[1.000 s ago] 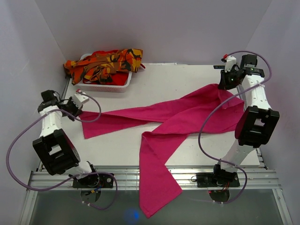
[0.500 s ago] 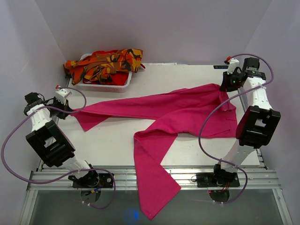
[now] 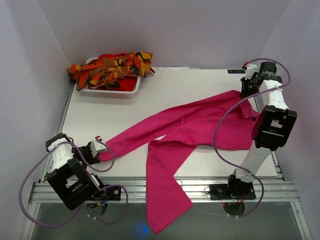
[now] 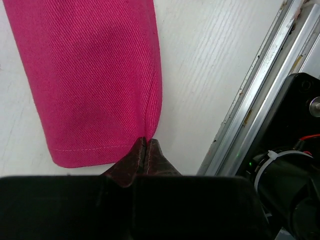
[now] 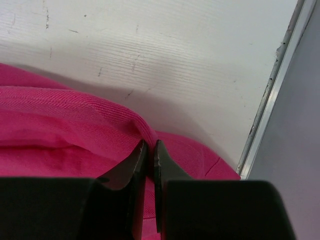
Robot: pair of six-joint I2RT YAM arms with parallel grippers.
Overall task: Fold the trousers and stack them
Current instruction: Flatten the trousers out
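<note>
The magenta-pink trousers [image 3: 185, 125] lie spread across the table, one leg running to the near left, the other hanging over the front edge. My left gripper [image 3: 100, 149] is shut on the hem corner of the left leg [image 4: 95, 90] near the front left edge. My right gripper [image 3: 246, 92] is shut on a fold of the waist [image 5: 90, 130] at the far right. The orange camouflage trousers [image 3: 110, 67] lie heaped in the white basket [image 3: 112, 93] at the back left.
The metal front rail [image 3: 150, 187] [image 4: 250, 100] runs along the table's near edge, close beside the left gripper. The table's right edge strip [image 5: 272, 85] is close to the right gripper. White walls stand on three sides.
My left gripper has pulled the leg hem from the left middle of the table toward the front left edge. The pink cloth has shifted with it. The right gripper has hardly moved.
</note>
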